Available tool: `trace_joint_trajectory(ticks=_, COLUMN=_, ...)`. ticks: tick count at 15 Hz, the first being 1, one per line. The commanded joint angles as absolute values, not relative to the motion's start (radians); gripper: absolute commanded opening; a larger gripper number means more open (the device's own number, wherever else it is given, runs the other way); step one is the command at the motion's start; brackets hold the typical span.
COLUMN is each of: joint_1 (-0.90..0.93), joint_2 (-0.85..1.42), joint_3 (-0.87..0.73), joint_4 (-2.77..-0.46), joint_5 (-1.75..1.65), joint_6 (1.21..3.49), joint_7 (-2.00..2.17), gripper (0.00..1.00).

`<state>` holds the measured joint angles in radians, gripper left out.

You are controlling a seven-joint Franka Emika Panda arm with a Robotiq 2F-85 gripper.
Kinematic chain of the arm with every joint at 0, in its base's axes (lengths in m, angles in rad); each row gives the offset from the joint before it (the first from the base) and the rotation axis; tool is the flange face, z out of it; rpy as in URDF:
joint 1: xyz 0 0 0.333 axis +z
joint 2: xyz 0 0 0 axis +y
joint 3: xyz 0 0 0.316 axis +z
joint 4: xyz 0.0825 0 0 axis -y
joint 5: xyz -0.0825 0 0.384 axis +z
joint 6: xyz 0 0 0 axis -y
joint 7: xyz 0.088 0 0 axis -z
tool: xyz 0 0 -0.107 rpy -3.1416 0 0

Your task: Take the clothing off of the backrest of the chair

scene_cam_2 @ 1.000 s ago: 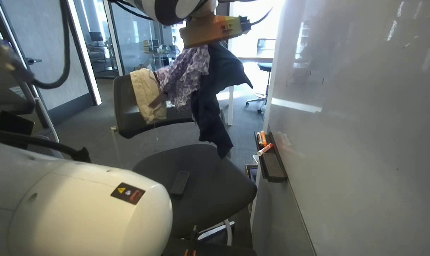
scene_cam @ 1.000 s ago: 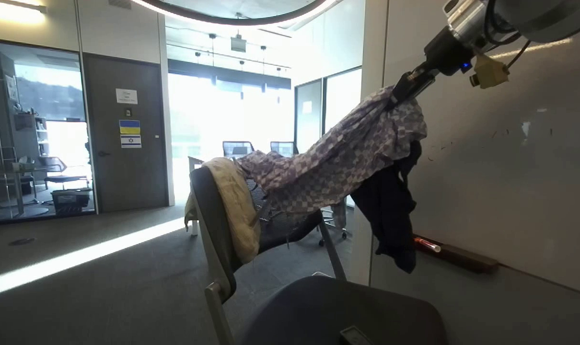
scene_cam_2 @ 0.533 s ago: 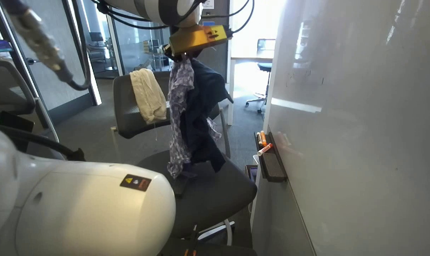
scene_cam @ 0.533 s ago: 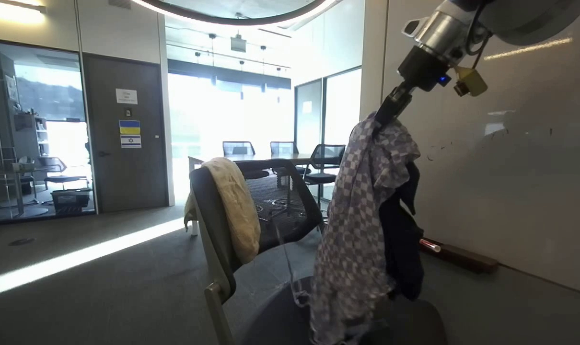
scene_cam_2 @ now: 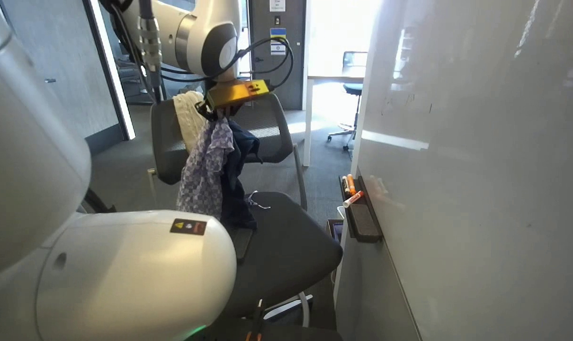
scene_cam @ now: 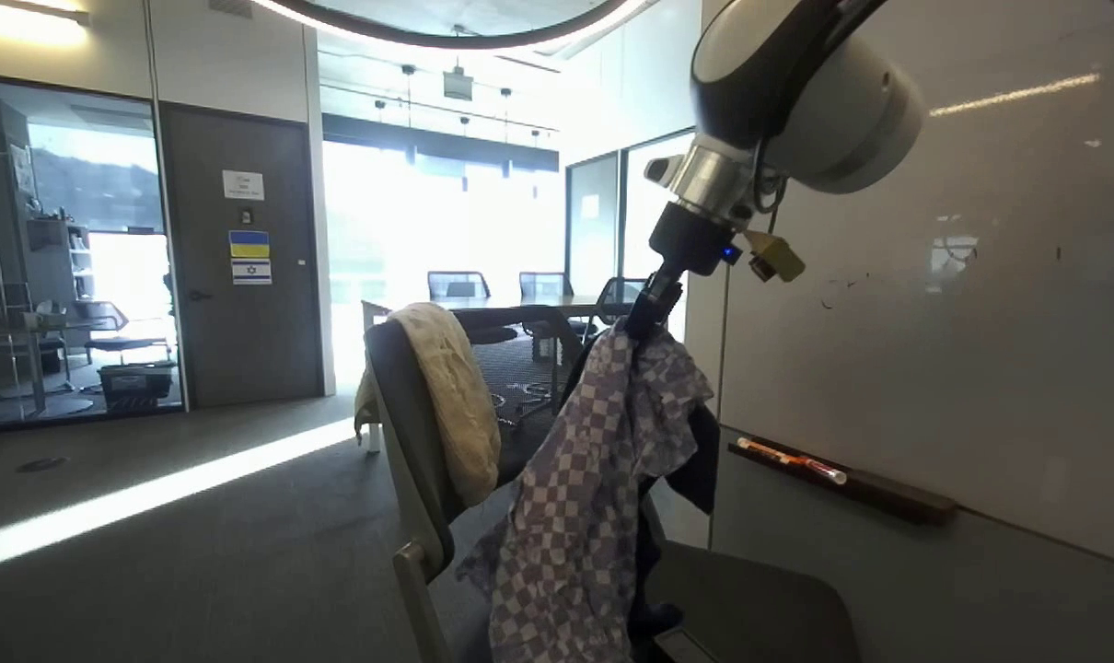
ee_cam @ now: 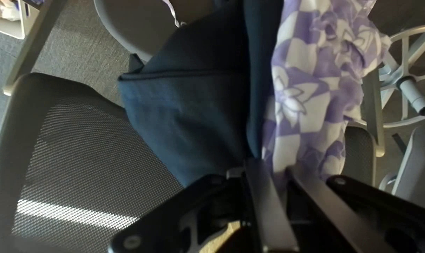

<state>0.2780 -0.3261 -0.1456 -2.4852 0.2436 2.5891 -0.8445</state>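
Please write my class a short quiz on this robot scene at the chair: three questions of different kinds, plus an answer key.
1. True or false: the cream cloth is draped over the backrest.
2. Multiple choice: what is the pincer gripping? A) the cream cloth B) the checked cloth C) a marker
3. Short answer: in the wrist view, what colour is the plain fabric beside the checked cloth?

Key: 1 true; 2 B; 3 dark blue.
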Motion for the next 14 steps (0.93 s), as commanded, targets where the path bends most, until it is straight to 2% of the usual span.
trace_joint_trajectory(ticks=1, joint_1=0.281, joint_2=-0.154, joint_3=-0.137, joint_4=-2.388, joint_5=0.316, joint_6=2.616, joint_7=-0.897, gripper=0.03)
trace_joint_trajectory(ticks=14, joint_1=0.110, joint_2=0.302, joint_3=0.112, joint_4=-2.183, joint_5=0.339, joint_6=2.555, joint_7=-0.868, gripper=0.03)
